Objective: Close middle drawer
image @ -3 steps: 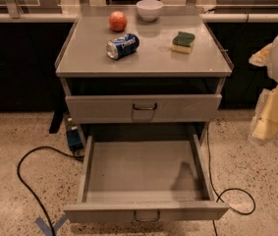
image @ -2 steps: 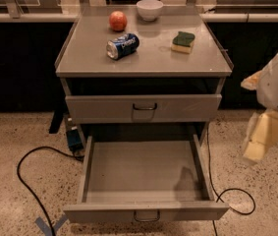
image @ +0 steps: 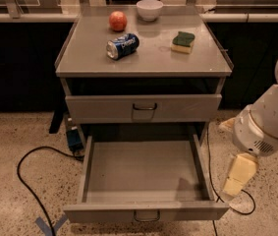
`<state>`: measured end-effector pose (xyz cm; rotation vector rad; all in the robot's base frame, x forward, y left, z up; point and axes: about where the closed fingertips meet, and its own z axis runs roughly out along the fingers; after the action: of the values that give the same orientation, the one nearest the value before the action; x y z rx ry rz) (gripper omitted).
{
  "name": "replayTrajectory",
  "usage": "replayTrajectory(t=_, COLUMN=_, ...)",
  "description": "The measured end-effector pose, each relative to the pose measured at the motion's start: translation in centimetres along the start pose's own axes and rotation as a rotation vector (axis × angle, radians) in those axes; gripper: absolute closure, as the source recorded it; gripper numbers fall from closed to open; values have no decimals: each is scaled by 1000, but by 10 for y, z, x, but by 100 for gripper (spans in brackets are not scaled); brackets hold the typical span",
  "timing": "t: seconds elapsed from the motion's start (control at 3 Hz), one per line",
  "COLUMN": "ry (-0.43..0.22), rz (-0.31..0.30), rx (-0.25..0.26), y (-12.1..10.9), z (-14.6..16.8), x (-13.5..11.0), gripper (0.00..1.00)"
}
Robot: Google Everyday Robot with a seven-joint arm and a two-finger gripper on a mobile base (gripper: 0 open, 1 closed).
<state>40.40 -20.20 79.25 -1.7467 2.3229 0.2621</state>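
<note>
Grey metal middle drawer point(image: 143, 171), a wide shallow tray, is pulled fully out toward the camera. Nothing lies inside it, and the small dark wire handle point(image: 146, 215) sits on its low front at the bottom edge of view. The taller-fronted grey top drawer point(image: 178, 108) above it is shut.

The cream-coloured claw point(image: 239, 175) hangs from the white robot arm point(image: 271, 117) at the right. It is just beside the open drawer's right front corner, not touching it, over the speckled floor point(image: 25, 132). The claw is fully open.

On the grey counter point(image: 89, 58):
- red round fruit point(image: 118, 20), back left
- white bowl point(image: 149, 9), back centre
- blue soda can point(image: 123, 45) lying on its side
- green-and-yellow sponge point(image: 183, 42), right

A black cable point(image: 21, 181) loops on the floor at left. There is a blue tape mark point(image: 49, 225) near the drawer's left front corner.
</note>
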Motion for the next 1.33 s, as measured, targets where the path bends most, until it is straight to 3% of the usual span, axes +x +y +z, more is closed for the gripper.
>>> replayTrajectory(t=0.33, ry=0, rz=0, rx=0, y=0, z=0, x=0, gripper=0)
replayTrajectory(t=0.67, ry=-1, rz=12, rx=-17, y=10, z=33, x=14, gripper=0)
replayTrajectory(t=1.0, ry=-30, rz=27, rx=-86, y=33, z=106, x=35, gripper=0)
replayTrajectory(t=1.33, ry=-120, rz=65, rx=-192, y=53, z=173, x=54, gripper=0)
